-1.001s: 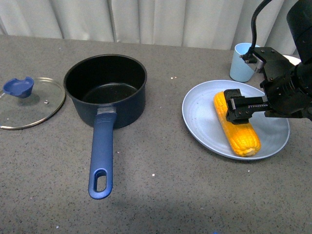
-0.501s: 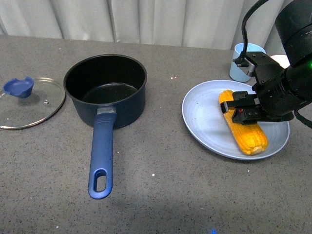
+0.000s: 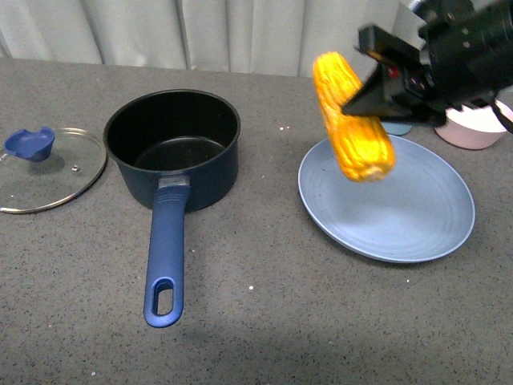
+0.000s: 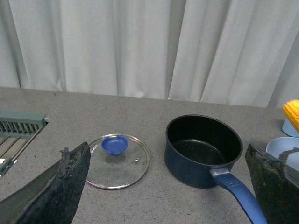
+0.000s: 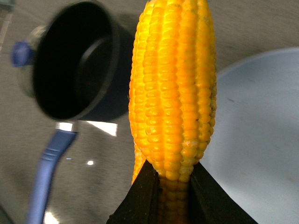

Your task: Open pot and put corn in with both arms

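Note:
The navy-blue pot (image 3: 172, 148) stands open and empty left of centre, its long handle (image 3: 166, 257) pointing toward me. It also shows in the left wrist view (image 4: 203, 149) and the right wrist view (image 5: 77, 65). My right gripper (image 3: 377, 92) is shut on the yellow corn (image 3: 351, 116) and holds it tilted in the air above the left part of the light-blue plate (image 3: 401, 216). In the right wrist view the corn (image 5: 173, 88) sits between the black fingers (image 5: 140, 196). My left gripper (image 4: 170, 186) is open and empty, back from the pot; the left arm is out of the front view.
The glass lid (image 3: 48, 168) with its blue knob (image 3: 29, 143) lies on the table left of the pot. A pink bowl (image 3: 477, 124) stands behind the plate at the right. A grey rack (image 4: 18, 128) shows in the left wrist view.
My right gripper has lifted the corn off the plate and carried it up and to the left. The plate is now bare. The pot and lid have not moved.

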You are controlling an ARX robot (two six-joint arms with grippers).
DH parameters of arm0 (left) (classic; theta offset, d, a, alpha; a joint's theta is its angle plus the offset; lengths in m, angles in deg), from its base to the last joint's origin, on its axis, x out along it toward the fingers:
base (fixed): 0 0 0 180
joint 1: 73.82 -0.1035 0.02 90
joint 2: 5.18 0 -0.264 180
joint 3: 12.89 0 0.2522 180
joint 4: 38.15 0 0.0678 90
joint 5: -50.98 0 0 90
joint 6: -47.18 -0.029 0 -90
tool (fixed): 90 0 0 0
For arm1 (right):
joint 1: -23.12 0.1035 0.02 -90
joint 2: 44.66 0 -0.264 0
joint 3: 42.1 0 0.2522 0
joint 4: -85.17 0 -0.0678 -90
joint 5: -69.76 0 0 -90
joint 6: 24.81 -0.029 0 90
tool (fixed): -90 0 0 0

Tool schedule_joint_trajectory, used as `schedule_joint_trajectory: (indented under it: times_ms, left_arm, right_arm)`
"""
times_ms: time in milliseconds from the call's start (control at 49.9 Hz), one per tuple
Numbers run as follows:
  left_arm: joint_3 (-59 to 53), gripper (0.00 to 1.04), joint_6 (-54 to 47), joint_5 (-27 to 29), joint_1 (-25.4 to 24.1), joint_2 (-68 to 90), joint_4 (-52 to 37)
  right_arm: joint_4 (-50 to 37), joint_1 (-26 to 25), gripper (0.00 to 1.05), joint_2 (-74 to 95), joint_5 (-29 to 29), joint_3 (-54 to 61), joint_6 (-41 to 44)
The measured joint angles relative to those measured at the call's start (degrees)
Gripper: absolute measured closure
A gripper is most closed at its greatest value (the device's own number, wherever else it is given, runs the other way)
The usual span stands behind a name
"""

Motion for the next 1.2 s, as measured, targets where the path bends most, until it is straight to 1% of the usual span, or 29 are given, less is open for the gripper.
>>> schedule_joint_trajectory:
  times_ms: [120,260,380,541,681,821,881,941,961,1021,1041,1141,1201]
  left_arm:
    - [0.0,0.06,0.0,0.0,0.0,0.0,0.0]
    - [0.0,0.06,0.0,0.0,0.0,0.0,0.0]
    - [0.0,0.06,0.0,0.0,0.0,0.0,0.0]
    - [0.0,0.06,0.0,0.0,0.0,0.0,0.0]
    - [0.0,0.06,0.0,0.0,0.0,0.0,0.0]
    - [0.0,0.06,0.0,0.0,0.0,0.0,0.0]
    - [0.0,0.06,0.0,0.0,0.0,0.0,0.0]
    - [0.0,0.06,0.0,0.0,0.0,0.0,0.0]
    - [0.0,0.06,0.0,0.0,0.0,0.0,0.0]
    - [0.0,0.06,0.0,0.0,0.0,0.0,0.0]
    - [0.0,0.06,0.0,0.0,0.0,0.0,0.0]
    - [0.0,0.06,0.0,0.0,0.0,0.0,0.0]
    - [0.0,0.06,0.0,0.0,0.0,0.0,0.0]
  right_arm:
    - [-0.1,3.4,0.94,1.2,4.6,-4.8,-3.4]
    - [1.1,7.7,0.94,6.5,7.0,-13.6,-6.6]
    - [5.0,10.1,0.94,13.4,7.0,-21.6,-7.4]
    - [8.7,11.6,0.95,20.1,7.0,-30.2,-7.6]
    - [10.4,12.1,0.95,22.7,6.9,-34.6,-8.3]
    - [12.3,12.3,0.95,24.1,5.7,-36.5,-8.3]
    - [12.4,12.3,0.87,24.4,5.7,-36.7,-8.4]
    - [12.4,12.3,0.74,25.0,5.6,-37.0,-8.6]
    - [12.4,12.3,0.68,25.2,5.3,-37.3,-8.8]
    - [12.4,12.3,0.57,25.3,4.9,-37.4,-9.0]
    - [12.4,12.3,0.55,25.3,4.9,-37.4,-9.0]
    - [12.3,12.3,0.39,25.3,4.8,-37.4,-9.0]
    - [12.0,12.3,0.25,25.3,4.3,-37.4,-8.9]
